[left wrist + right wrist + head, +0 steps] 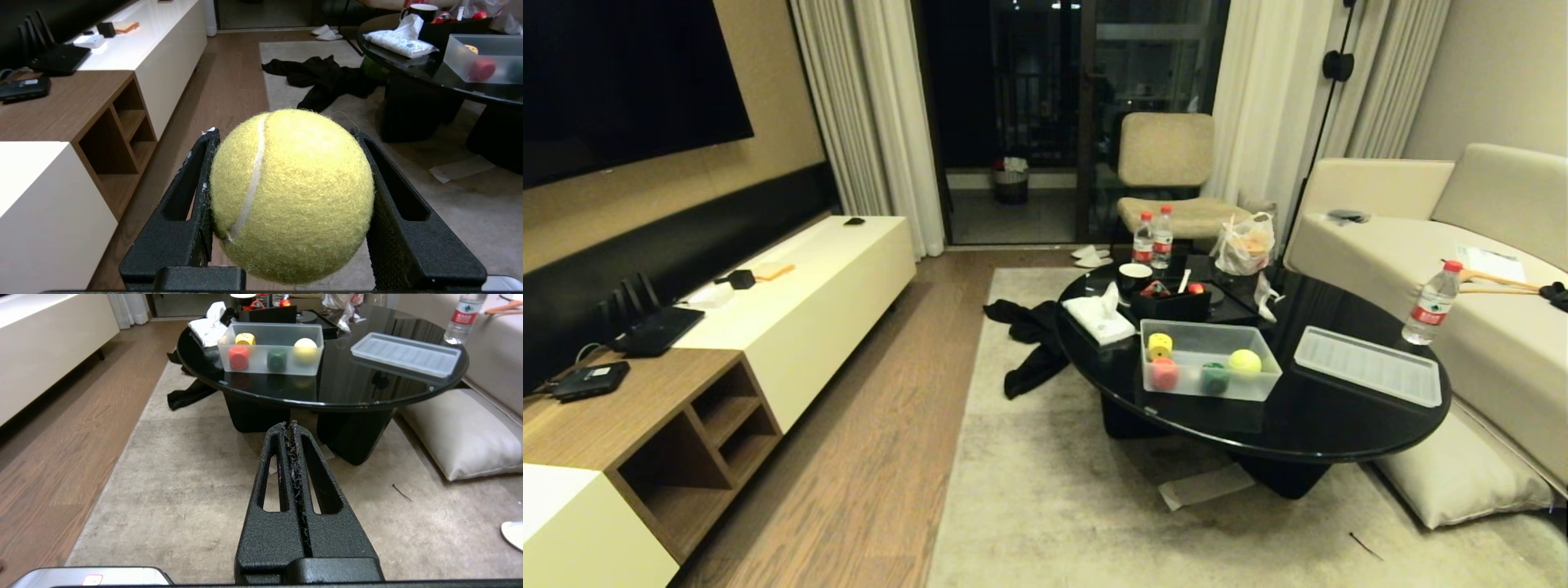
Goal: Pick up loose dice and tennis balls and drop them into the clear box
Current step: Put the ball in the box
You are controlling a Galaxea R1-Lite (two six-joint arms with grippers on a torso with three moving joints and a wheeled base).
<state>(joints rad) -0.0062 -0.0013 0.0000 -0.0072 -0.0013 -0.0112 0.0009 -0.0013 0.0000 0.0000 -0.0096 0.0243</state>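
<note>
Left claw [286,134], right claw [289,425] — matte black, grainy-textured, tapered fingers with long slotted cutouts

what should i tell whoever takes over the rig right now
Left gripper: shut on a tennis ball, held above the rug, short of the table.
Right gripper: shut, empty, low over the rug.
Clear box: open on the black table, holding a second tennis ball plus yellow, red and green dice. Lid lies beside it.
Left: carry the held ball to the box and drop it in.
</note>
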